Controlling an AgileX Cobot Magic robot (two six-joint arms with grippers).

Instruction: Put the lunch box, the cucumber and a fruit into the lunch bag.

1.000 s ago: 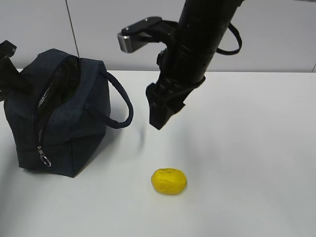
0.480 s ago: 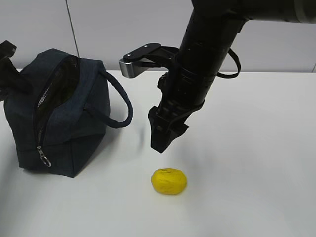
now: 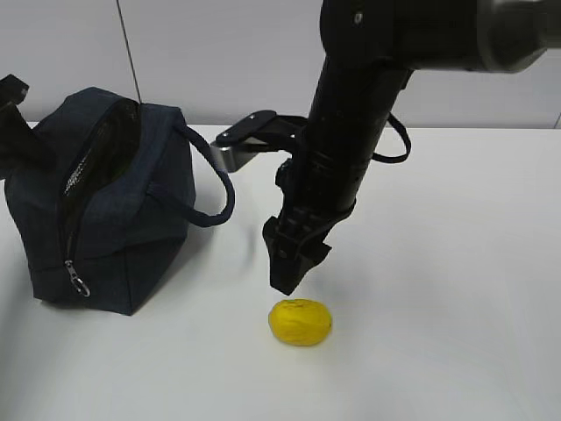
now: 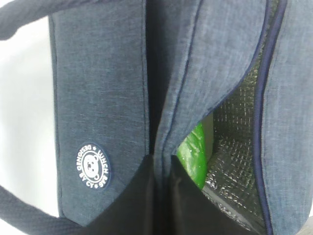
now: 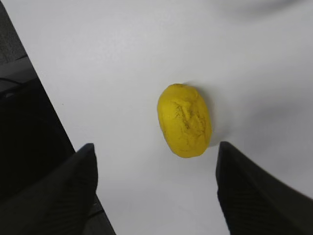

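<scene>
Plenty of bare white table [image 3: 456, 263] lies to the right and along the bottom of the exterior frame; its far edge meets the wall across the upper third. The lunch bag [image 3: 105, 202] stands at the left, unzipped, one loop handle drooping toward the centre.

The fruit [image 3: 300, 322] sits alone at lower centre, well apart from the bag: a small yellow oval with dimpled, slightly creased skin. In the right wrist view it lies lengthwise between the two dark fingers [image 5: 254, 191], untouched.

The right gripper [image 3: 289, 263] hangs just above the fruit, spread wide and holding nothing. The left gripper [image 4: 161, 196] is clenched on the bag's fabric edge beside the round white logo [image 4: 93, 165]; something bright green [image 4: 193, 154] shows inside against the silver lining.
</scene>
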